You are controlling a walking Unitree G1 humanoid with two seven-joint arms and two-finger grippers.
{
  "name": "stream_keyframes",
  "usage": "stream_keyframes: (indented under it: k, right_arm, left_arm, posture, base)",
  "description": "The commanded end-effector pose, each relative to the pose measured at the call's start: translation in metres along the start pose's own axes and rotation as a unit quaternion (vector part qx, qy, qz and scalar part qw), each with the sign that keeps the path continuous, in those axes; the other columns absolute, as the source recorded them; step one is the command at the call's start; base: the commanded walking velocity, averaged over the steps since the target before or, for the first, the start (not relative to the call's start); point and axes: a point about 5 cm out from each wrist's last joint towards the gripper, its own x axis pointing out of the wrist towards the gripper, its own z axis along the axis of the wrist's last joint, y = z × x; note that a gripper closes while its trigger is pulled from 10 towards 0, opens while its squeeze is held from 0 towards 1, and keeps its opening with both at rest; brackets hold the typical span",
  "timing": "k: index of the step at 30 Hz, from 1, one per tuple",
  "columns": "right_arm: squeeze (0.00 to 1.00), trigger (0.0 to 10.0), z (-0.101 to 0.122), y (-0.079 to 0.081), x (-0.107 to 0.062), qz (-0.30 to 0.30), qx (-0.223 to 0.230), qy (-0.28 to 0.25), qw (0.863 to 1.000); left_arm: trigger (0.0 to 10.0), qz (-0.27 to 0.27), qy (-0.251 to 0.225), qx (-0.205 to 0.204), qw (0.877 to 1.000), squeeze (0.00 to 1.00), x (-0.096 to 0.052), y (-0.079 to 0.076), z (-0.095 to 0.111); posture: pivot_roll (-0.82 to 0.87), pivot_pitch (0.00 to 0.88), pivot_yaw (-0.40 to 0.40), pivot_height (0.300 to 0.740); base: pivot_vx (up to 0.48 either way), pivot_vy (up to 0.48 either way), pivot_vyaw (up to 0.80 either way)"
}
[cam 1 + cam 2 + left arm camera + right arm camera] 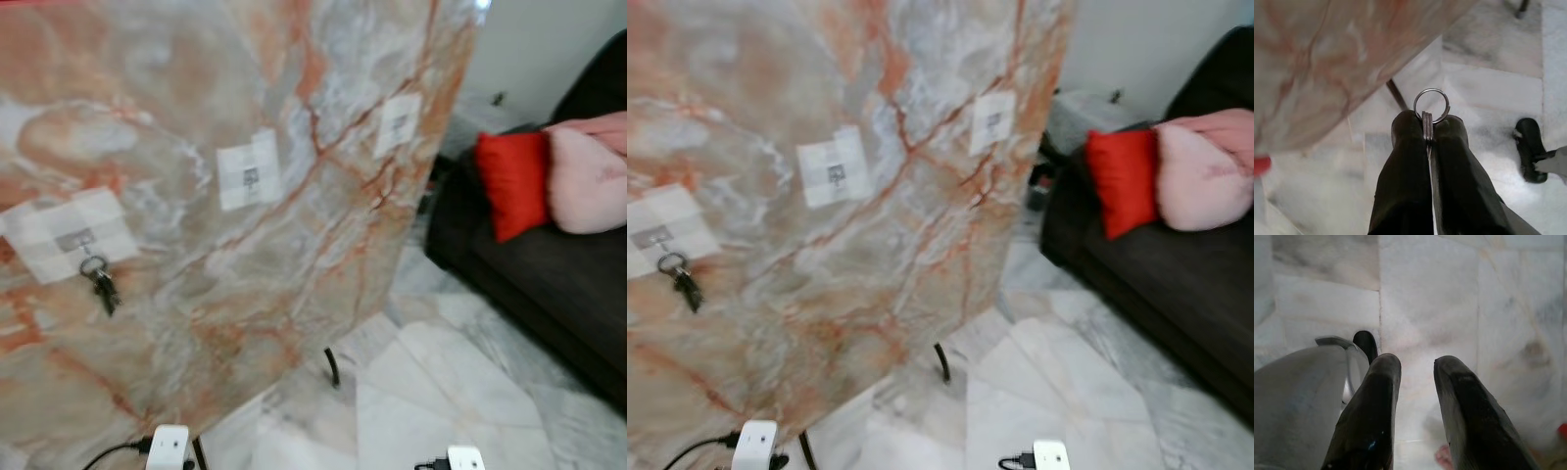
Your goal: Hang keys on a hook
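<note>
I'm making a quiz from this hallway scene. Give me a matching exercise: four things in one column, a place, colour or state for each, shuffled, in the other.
Things:
1. key ring
2. bunch of keys
3. cushion
4. right gripper

Descriptions:
A. red, on the dark sofa
B. open, above the floor
C. pinched between the left gripper fingers
D. hanging on the marble panel

Pairs: 1-C, 2-D, 3-A, 4-B

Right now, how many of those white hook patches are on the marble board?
3. Left patch, with a bunch of keys hanging from it; middle patch; right patch near the board's edge. More may lie beyond the picture's left edge.
</note>
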Motion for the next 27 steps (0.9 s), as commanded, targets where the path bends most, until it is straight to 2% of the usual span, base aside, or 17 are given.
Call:
stream_keyframes:
  k: [1, 12, 16, 27]
  right_arm:
    - [0.0, 10.0, -0.007, -0.004, -0.001, -0.005, 0.001, 0.011, 1.0]
    - [0.0, 10.0, -0.007, -0.004, -0.001, -0.006, 0.012, 0.004, 1.0]
    - [0.0, 10.0, -0.007, -0.004, -0.001, -0.006, 0.013, 0.003, 1.0]
    - [0.0, 10.0, -0.007, -0.004, -0.001, -0.006, 0.014, 0.005, 1.0]
  left_arm:
    - [10.0, -0.005, 0.001, 0.001, 1.0, 0.0, 0.0, -0.003, -0.001]
    - [10.0, -0.005, -0.044, 0.007, 0.999, 0.0, 0.003, -0.005, 0.015]
    - [10.0, -0.02, -0.113, 0.019, 0.993, 0.0, 0.005, -0.004, 0.042]
    - [10.0, -0.023, -0.125, 0.028, 0.991, 0.0, 0.004, 0.0, 0.043]
  posture:
    - [0.02, 0.0, -0.067, 0.722]
    - [0.02, 0.0, -0.068, 0.722]
    - [0.03, 0.0, -0.069, 0.722]
    - [0.03, 0.0, -0.069, 0.722]
  base:
    - [0.0, 0.0, -0.77]
    - [0.0, 0.0, -0.06]
    - [0.0, 0.0, 0.0]
    - [0.0, 0.0, -0.06]
